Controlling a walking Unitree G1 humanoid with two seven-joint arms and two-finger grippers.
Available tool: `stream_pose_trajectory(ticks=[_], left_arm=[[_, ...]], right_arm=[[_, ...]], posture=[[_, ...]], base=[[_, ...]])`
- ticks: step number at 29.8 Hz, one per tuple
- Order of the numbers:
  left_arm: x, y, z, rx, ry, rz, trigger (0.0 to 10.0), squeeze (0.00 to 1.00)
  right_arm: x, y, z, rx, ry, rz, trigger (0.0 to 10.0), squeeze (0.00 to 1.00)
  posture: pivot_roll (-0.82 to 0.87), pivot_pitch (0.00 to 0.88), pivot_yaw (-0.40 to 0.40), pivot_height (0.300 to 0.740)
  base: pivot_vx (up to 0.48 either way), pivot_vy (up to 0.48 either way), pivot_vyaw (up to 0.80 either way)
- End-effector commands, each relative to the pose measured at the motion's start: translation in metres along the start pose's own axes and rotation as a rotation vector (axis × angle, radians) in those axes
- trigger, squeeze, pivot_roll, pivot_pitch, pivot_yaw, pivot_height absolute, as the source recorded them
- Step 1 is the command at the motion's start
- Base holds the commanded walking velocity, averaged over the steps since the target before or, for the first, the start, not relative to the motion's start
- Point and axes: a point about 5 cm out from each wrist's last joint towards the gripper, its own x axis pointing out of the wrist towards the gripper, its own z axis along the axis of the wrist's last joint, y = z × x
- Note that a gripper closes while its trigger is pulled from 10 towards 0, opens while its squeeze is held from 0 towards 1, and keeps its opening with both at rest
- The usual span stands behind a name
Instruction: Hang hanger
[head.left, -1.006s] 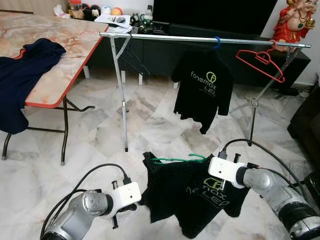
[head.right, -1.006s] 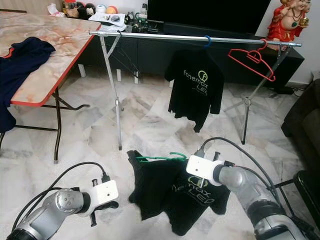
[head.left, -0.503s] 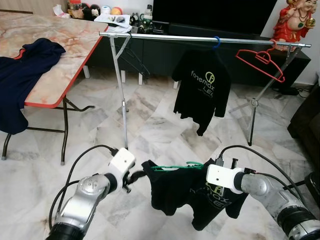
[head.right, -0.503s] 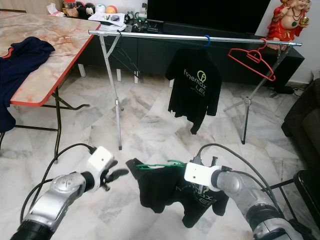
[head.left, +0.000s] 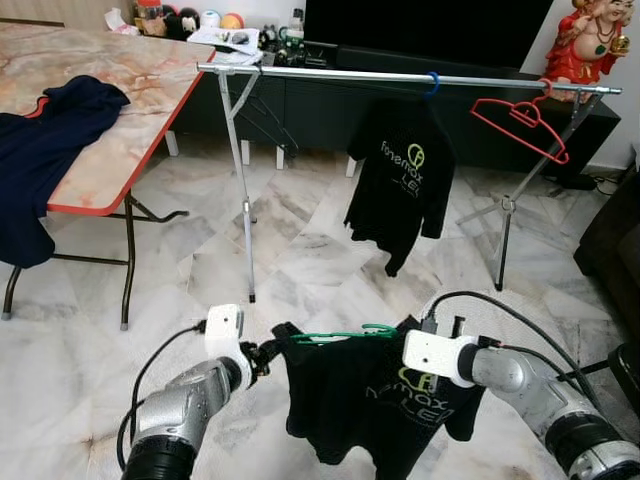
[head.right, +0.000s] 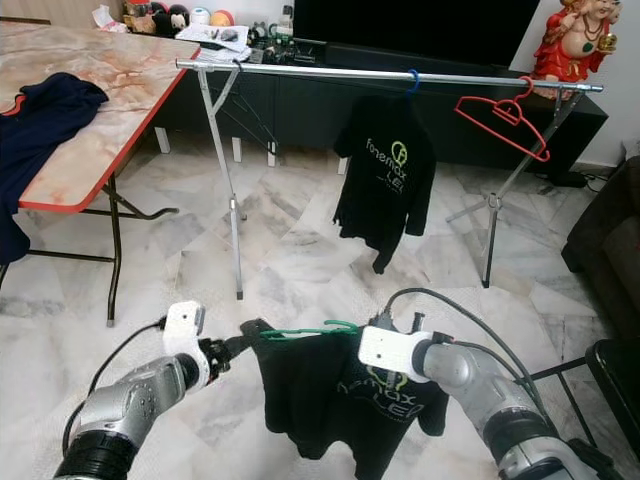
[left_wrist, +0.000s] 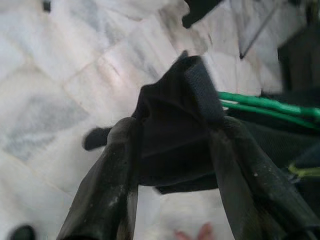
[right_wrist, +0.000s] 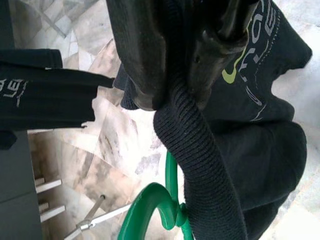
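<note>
At the far left stands a marble-topped table (head.left: 130, 110) with a dark blue garment (head.left: 45, 150) draped over its near edge. Nearer, low on the left, the left gripper (head.left: 262, 355) reaches toward the middle; its two black fingers (left_wrist: 107, 185) are closed on the left shoulder of a black shirt (head.left: 370, 410), the cloth bunched between them. That shirt hangs on a green hanger (head.left: 340, 333), held up over the marble floor (head.left: 320, 250) between the two arms. The hanger's bar runs from just right of the left gripper across to the right gripper (head.left: 425, 345), its hook curling up near the right one. The right gripper is clamped on the shirt's ribbed collar (right_wrist: 200, 150), just beside the hook; whether it also pinches the hanger itself is hard to tell. Farther back a metal clothes rail (head.left: 400, 77) spans the room, carrying another black shirt on a blue hook (head.left: 405, 175) and, at the right, an empty red hanger (head.left: 520, 120).
</note>
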Motion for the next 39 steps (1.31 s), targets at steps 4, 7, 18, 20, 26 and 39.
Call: stream_pose_trajectory(ticks=[4, 7, 18, 20, 26, 39], left_arm=[[0.003, -0.004, 0.006, -0.071, -0.032, 0.01, 10.0, 0.0], [0.004, -0.008, 0.008, -0.078, -0.041, -0.008, 10.0, 0.0], [0.006, -0.017, -0.002, -0.008, 0.03, -0.044, 10.0, 0.0], [0.006, -0.016, -0.004, -0.018, 0.036, -0.028, 10.0, 0.0], [0.008, -0.014, -0.002, -0.036, 0.031, -0.009, 10.0, 0.0], [0.01, -0.018, 0.001, -0.071, -0.002, -0.021, 10.0, 0.0]], right_arm=[[-0.002, -0.001, 0.002, -0.001, -0.024, -0.008, 10.0, 0.0], [-0.001, -0.001, 0.002, 0.0, -0.024, -0.009, 10.0, 0.0], [0.0, 0.002, 0.003, -0.007, -0.023, 0.003, 10.0, 0.0], [0.0, 0.002, 0.005, -0.007, -0.027, 0.001, 10.0, 0.0], [0.0, -0.002, 0.006, -0.01, -0.034, -0.008, 10.0, 0.0], [0.002, 0.001, 0.01, -0.013, -0.053, 0.009, 10.0, 0.0]], posture=[[0.03, 0.11, -0.124, 0.74], [0.03, 0.11, -0.124, 0.74], [0.03, 0.111, -0.123, 0.74], [0.03, 0.11, -0.123, 0.74], [0.03, 0.11, -0.123, 0.74], [0.03, 0.108, -0.126, 0.74]], base=[[0.0, 0.0, 0.0], [0.0, 0.0, 0.0], [0.0, 0.0, 0.0], [0.0, 0.0, 0.0], [0.0, 0.0, 0.0], [0.0, 0.0, 0.0]])
